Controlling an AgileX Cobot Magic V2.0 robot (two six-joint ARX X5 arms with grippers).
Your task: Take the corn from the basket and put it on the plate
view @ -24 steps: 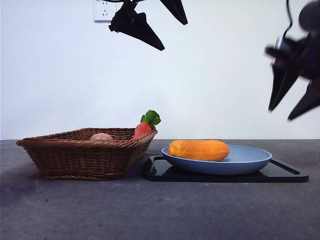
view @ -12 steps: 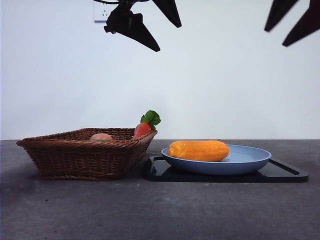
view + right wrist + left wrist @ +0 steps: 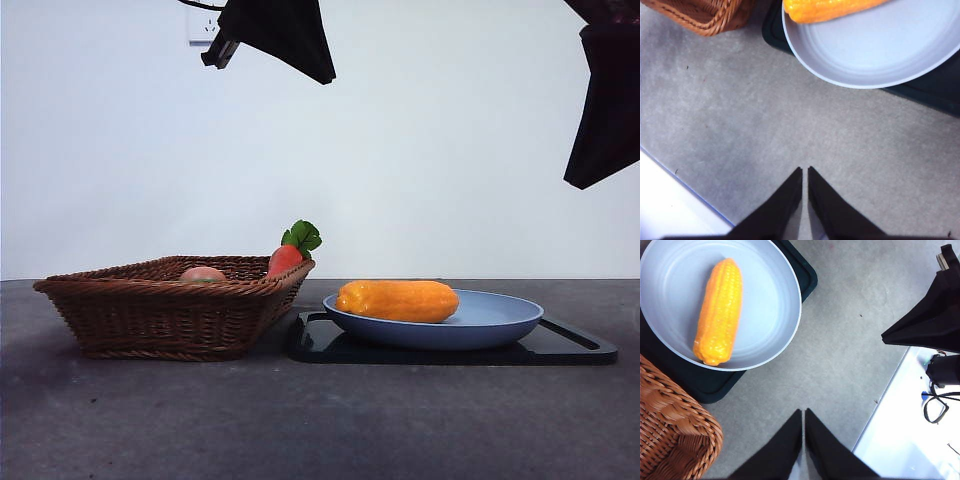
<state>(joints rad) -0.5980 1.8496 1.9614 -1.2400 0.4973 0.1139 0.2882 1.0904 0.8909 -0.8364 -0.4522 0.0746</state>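
We see the corn [image 3: 397, 300] lying on its side in the blue plate [image 3: 495, 322], beside the basket [image 3: 165, 305]. Both our grippers, left [image 3: 803, 412] and right [image 3: 804, 170], have lifted clear overhead, jaws now closed and empty; placement looks complete.

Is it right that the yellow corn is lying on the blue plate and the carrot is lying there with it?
Not quite. The corn does lie on the plate, but the carrot is in the basket, leaning on its rim. The front view shows it.
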